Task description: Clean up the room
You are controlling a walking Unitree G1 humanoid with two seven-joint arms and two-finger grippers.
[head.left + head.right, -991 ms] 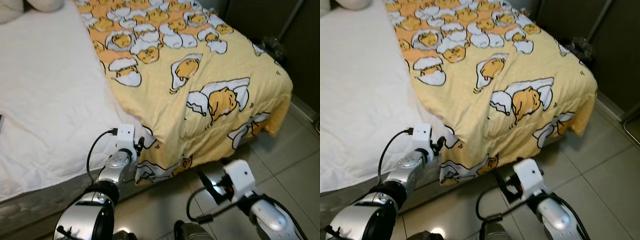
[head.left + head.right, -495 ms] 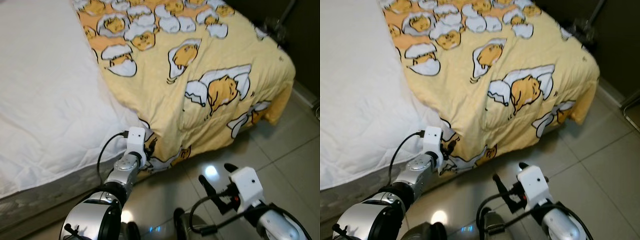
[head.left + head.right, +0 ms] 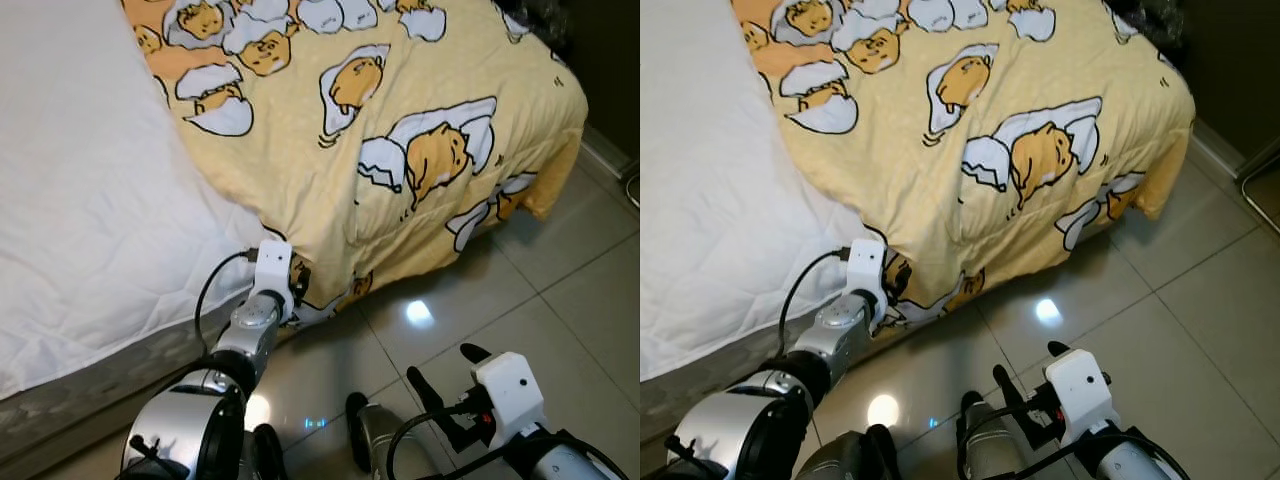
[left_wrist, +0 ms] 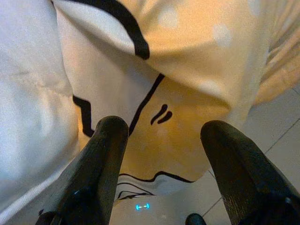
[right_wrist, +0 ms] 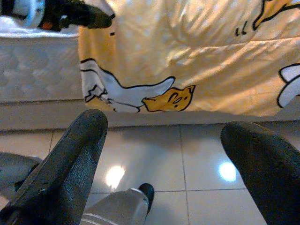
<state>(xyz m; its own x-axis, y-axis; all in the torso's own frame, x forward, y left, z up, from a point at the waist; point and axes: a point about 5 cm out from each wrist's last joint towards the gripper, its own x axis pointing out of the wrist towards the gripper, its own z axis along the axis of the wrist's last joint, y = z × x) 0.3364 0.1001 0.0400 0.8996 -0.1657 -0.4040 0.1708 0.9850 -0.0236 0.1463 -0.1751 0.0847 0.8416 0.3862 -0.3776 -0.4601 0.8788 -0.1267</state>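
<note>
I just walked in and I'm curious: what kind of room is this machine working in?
Most likely a bedroom. A bed with a white sheet and a yellow cartoon-print quilt hanging over its edge stands on a glossy tiled floor.

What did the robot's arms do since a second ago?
The left gripper reached in to the hanging edge of the yellow blanket; its fingers are open around the cloth, not yet shut. The right gripper moved a little sideways over the floor tiles, open. The blanket lies as before.
</note>
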